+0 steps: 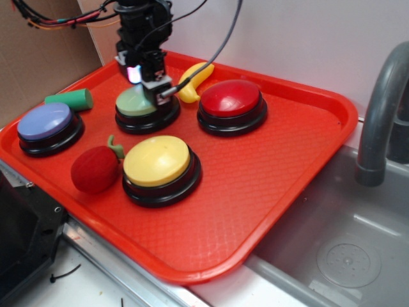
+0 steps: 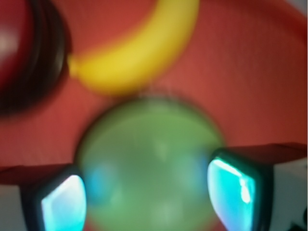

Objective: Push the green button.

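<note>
Directly over the green button (image 1: 135, 101), the gripper (image 1: 151, 89) hangs with its fingers (image 2: 233, 187) apart, one at each side of the dome in the wrist view; contact cannot be judged. That button sits at the tray's (image 1: 255, 204) rear, between the blue and red buttons, so the press should run straight down.
</note>
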